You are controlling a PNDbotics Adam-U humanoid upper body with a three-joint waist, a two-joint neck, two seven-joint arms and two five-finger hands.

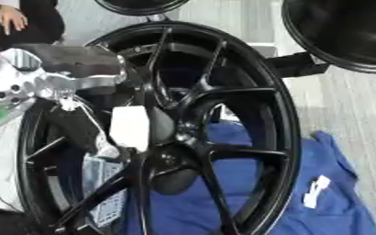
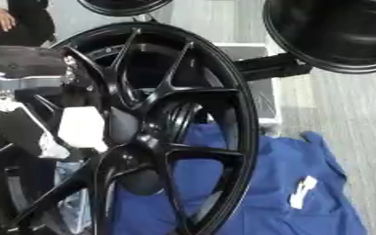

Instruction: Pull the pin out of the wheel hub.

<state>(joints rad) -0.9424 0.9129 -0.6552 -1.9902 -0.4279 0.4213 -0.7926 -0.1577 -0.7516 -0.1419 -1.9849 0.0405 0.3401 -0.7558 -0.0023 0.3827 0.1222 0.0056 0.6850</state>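
Left eye view: glossy black spoked wheel hub stands over crumpled blue cloth; left hand, fingers' state unclear, reaches in front of its spokes.

Glossy black wheel is standing over a plain blue cloth showing a white label, and a white block is held in the left hand beside the wheel's centre.
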